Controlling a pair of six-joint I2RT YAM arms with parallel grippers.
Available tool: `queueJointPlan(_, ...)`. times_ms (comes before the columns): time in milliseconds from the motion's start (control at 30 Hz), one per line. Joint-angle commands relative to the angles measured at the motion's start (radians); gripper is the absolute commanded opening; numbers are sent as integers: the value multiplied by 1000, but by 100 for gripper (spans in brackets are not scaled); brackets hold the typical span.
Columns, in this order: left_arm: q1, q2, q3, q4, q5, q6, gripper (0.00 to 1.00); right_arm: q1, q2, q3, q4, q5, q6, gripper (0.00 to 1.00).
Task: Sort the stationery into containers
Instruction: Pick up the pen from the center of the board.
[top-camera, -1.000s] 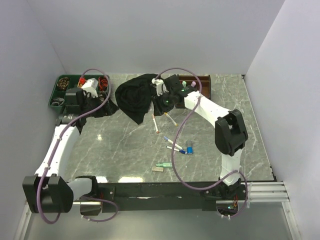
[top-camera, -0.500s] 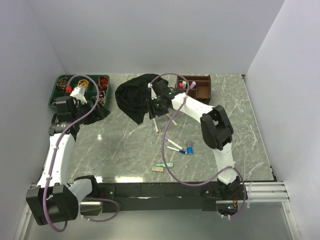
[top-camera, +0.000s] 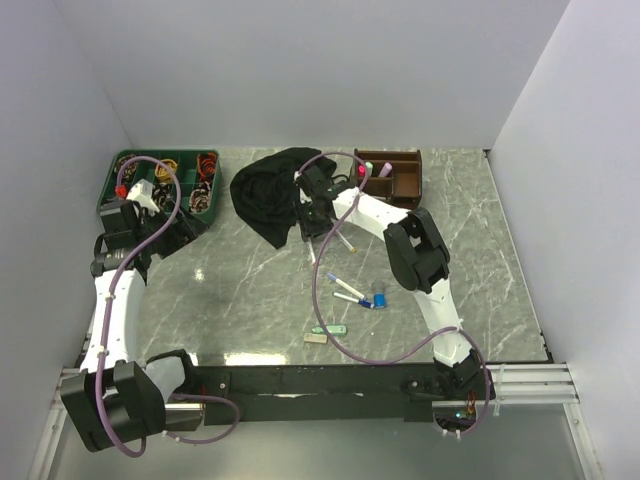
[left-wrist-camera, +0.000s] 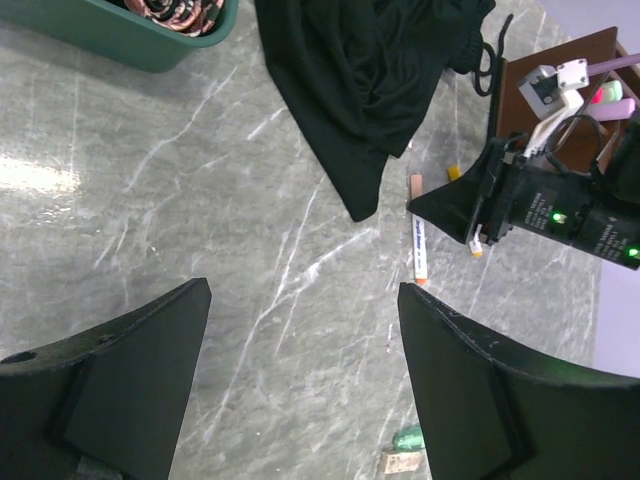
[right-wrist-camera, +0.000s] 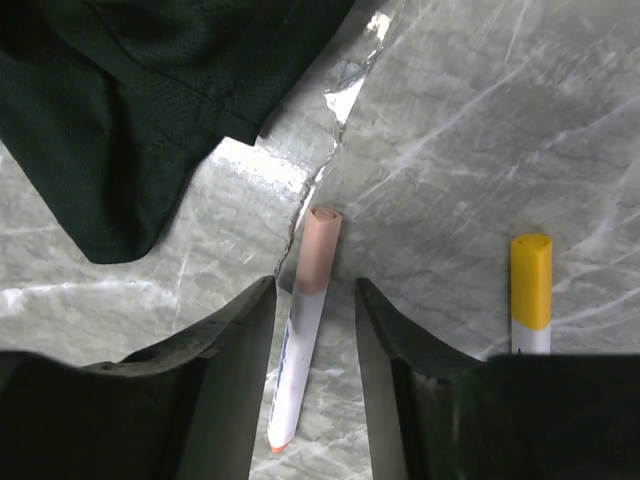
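Far left: the dark green plastic compartment tray has coiled bits in it. The left gripper has drawn back off the tray in the last second. It now hangs over the grey marble tabletop, jaws spread wide, nothing between them.

Centre: the crumpled black cloth has not moved.

Main change: the right gripper has dropped lower near the dark brown wooden desk organiser. It has come down just beside the cloth's edge. Its jaws straddle the white-barrelled pen with a peach cap, which lies flat on the marble. A sliver of gap shows on each side, so I read it as unclosed, not yet gripping.

The yellow-capped white pen lies just right of the jaws, clear of them.

My reading: a pick is starting, and the peach-capped pen goes next to the organiser. Further right and nearer me, still loose:
- two blue-tipped pens
- a blue-capped piece
- a green highlighter
- a small grey eraser
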Motion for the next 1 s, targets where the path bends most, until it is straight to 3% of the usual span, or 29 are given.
queueJointPlan(0, 7, -19, 3, 47, 34, -24, 81, 21, 37, 13, -29, 82, -2, 44)
queueJointPlan(267, 5, -17, -3, 75, 57, -61, 82, 43, 43, -56, -64, 157, -38, 36)
queueJointPlan(333, 5, -19, -12, 75, 60, -67, 82, 47, 44, -55, -59, 171, -49, 30)
queueJointPlan(500, 4, -10, -10, 93, 81, -78, 81, 49, -8, -53, -29, 103, -141, 0)
queueJointPlan(800, -11, 58, 26, 190, 156, -105, 78, -6, -326, -93, 172, -106, -213, 0)
queueJointPlan(867, -33, 81, 45, 219, 179, -92, 78, -34, -441, -215, 265, -162, -221, 0)
queueJointPlan(900, -42, 92, 52, 224, 192, -75, 78, -72, -490, -290, 445, -199, -250, 0)
queueJointPlan(967, -65, 121, 72, 236, 209, -59, 79, -100, -601, -490, 592, -275, -310, 0)
